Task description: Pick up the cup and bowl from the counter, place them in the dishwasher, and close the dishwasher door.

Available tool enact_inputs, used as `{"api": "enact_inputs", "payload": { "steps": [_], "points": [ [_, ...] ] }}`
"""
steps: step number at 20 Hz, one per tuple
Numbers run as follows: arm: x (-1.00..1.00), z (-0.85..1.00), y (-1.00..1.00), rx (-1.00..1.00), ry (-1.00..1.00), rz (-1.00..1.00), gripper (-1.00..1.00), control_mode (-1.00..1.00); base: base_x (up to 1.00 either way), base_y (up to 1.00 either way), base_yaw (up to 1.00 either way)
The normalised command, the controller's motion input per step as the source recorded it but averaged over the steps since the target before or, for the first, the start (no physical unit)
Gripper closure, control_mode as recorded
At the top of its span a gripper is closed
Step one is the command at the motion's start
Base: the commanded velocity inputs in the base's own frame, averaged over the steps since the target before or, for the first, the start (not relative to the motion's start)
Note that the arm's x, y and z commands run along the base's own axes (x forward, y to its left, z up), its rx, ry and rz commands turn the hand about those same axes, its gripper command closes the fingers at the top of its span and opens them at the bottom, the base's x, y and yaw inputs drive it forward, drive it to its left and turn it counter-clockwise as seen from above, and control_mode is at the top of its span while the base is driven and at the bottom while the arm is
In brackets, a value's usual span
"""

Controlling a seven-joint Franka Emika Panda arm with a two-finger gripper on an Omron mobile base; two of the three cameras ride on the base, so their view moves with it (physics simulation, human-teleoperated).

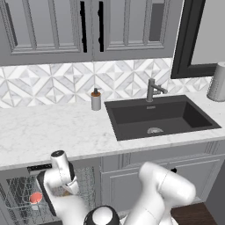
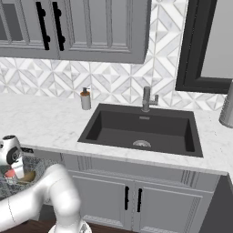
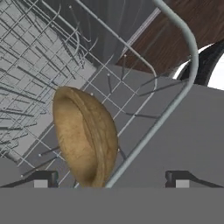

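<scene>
One brown bowl [image 3: 85,135], seemingly tilted in rack [image 3: 39,65].

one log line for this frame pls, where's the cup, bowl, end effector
cup: in dishwasher rack | bowl: on edge in rack, between open end effector fingertips, contact unclear | dishwasher door: open | counter: soap dispenser, grey canister

bowl [image 3: 85,135]: you see matt wood-like brown
rack [image 3: 52,65]: thin grey wire around the bowl
counter [image 1: 44,127]: smooth veined white marble

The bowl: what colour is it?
Golden-brown, wood-like; the bowl shows best in the hand view.
</scene>
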Motion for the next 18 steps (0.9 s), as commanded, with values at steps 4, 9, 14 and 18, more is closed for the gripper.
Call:
{"api": "enact_inputs", "payload": {
  "steps": [4, 9, 14, 18],
  "points": [
    [-0.46, 0.66, 0.0, 0.0, -0.12, 0.01, -1.0, -1.0, 0.0, 0.0, 0.0],
    [-0.76, 0.29, 0.0, 0.0, -0.04, 0.05, -1.0, -1.0, 0.0, 0.0, 0.0],
    [-0.72, 0.06, 0.0, 0.01, -0.12, 0.02, -1.0, -1.0, 0.0, 0.0, 0.0],
    [-0.52, 0.0, -0.01, 0.02, -0.13, 0.0, -1.0, -1.0, 0.0, 0.0, 0.0]
  ]
}}
